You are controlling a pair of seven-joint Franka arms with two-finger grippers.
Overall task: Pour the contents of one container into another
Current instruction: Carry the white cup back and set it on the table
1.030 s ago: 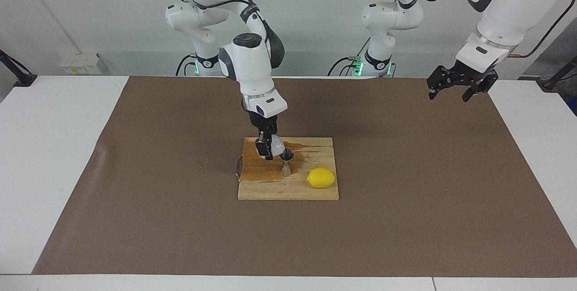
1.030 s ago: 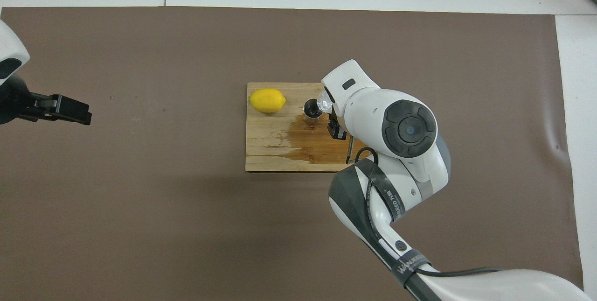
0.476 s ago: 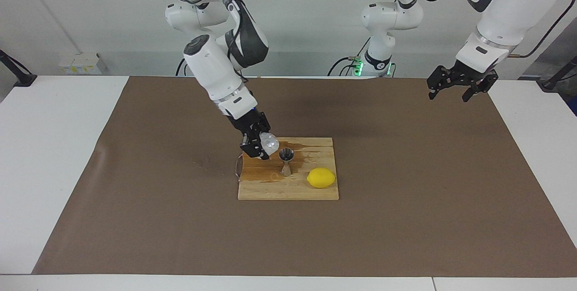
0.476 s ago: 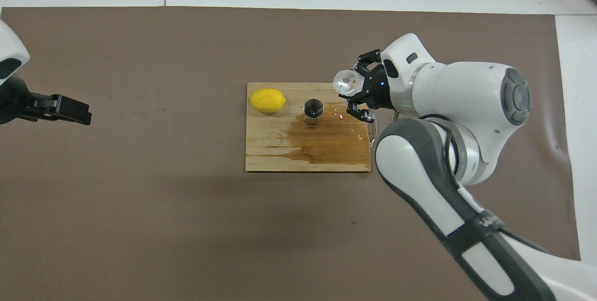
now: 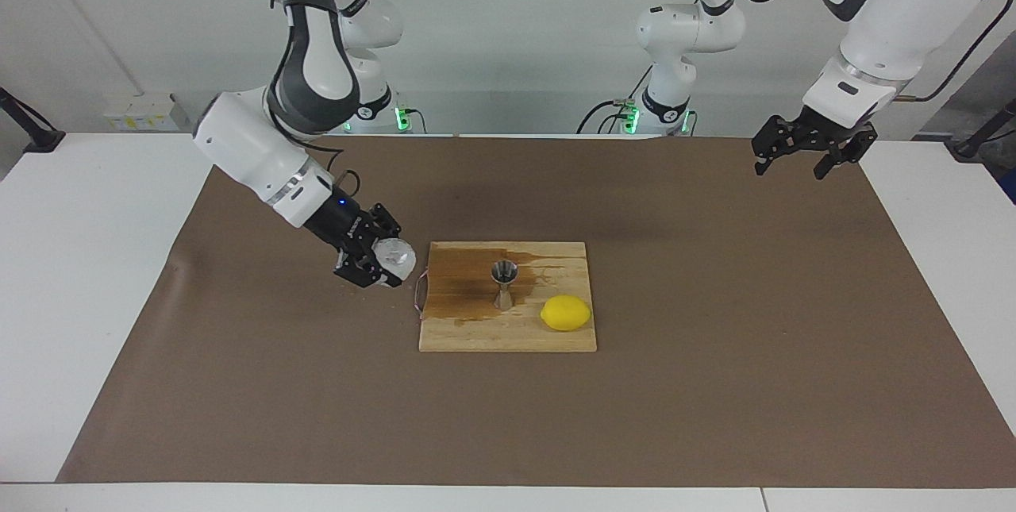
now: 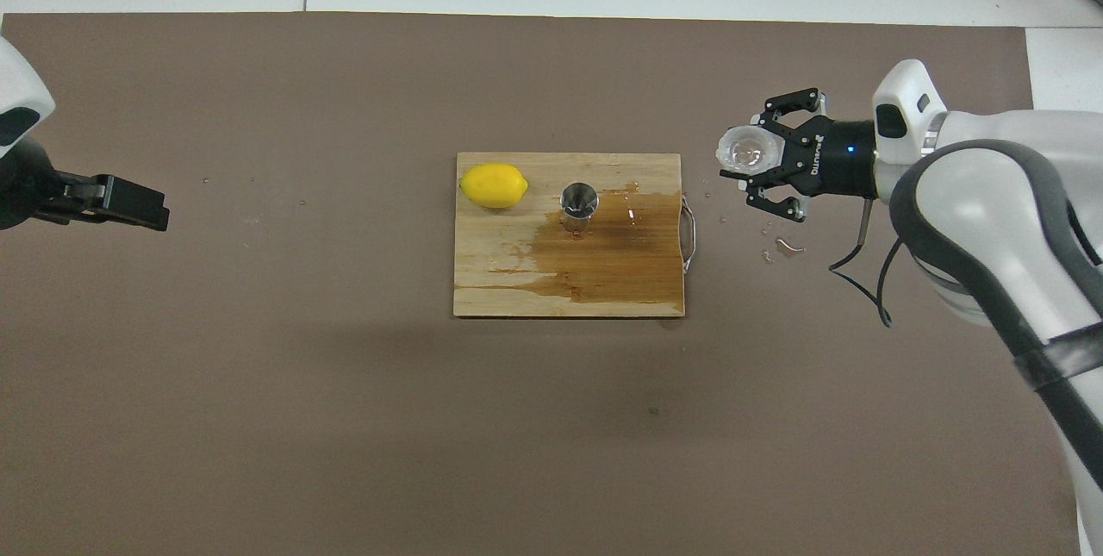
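Now the right tool, clenched on the crinkled translucent plastic cup, hangs tilted beside the board, well apart from the silver hourglass jigger; the left tool waits released.

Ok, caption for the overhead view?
Right gripper holds plastic cup over the mat beside the wet cutting board; jigger and lemon stand on it.
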